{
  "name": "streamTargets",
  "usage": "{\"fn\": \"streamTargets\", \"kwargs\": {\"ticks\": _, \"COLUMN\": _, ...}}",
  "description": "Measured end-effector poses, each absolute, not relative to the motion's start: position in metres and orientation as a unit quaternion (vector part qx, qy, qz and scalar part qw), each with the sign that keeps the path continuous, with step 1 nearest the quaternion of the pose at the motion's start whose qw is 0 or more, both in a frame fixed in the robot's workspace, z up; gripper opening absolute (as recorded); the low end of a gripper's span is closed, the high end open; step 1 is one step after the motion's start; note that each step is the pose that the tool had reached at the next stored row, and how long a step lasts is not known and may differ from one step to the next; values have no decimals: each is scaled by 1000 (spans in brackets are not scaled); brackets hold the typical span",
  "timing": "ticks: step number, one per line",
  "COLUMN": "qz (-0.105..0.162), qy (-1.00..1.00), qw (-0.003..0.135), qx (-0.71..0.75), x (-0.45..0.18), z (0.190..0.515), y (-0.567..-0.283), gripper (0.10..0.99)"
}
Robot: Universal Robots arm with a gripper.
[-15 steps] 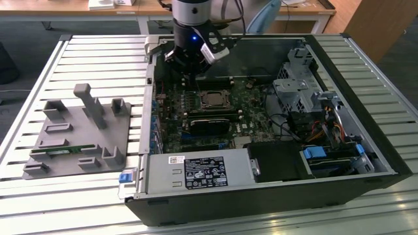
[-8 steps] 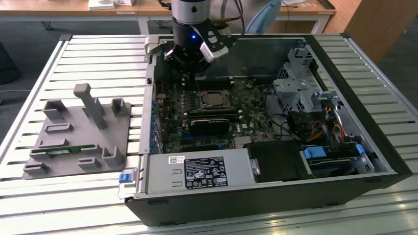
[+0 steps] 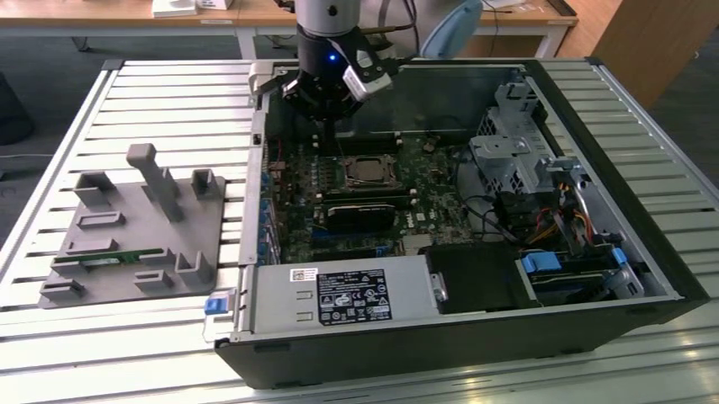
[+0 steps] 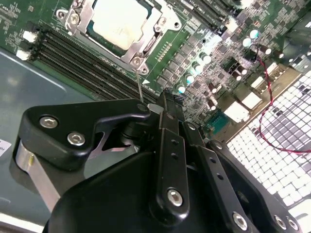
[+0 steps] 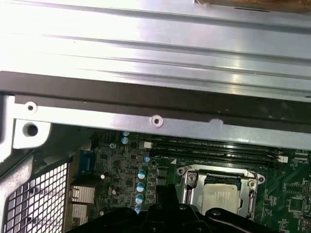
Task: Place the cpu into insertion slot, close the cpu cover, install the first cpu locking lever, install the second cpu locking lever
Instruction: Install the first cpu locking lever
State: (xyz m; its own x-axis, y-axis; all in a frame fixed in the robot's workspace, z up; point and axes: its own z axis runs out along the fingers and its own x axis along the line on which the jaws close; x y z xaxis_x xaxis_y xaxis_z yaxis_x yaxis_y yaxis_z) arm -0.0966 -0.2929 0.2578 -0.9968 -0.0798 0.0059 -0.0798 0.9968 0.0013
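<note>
**Lever beside the jaws, chip seated**

At the exterior view's left, a grey fixture sits on the slatted tabletop and carries a green memory module. It lies well apart from the work.

Next comes the open computer case. The gripper hangs just inside its far wall, over the motherboard's left part. In the second wrist view the jaws of the gripper look drawn together beside a thin wire locking lever. That lever stands up from a corner of the socket.

Just beside the lever, the cpu lies flat in the insertion slot. The cpu cover appears folded down around it, with the pale top showing through the window.

I judge the step in hand to be seating a locking lever. Done well, the wire follows an arc about its hinge rather than a straight push. The grip should sit near the tip and squarely, since so thin a rod can slip or bend. At the bottom it needs a sideways nudge under its catch.

Room is tight at the far side, where the case's metal rim runs close behind the wrist. The memory slots lie just beside the socket. Nearer the camera a black rectangular card borders the socket. Farther right, the drive cage and loose cables stand well clear.
</note>
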Motion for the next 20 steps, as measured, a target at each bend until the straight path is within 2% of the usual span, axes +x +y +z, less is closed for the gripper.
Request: {"fn": "streamTargets", "kwargs": {"ticks": 20, "qz": -1, "qy": -999, "qw": 3, "qx": 40, "x": -91, "z": 258, "y": -289, "gripper": 106}}
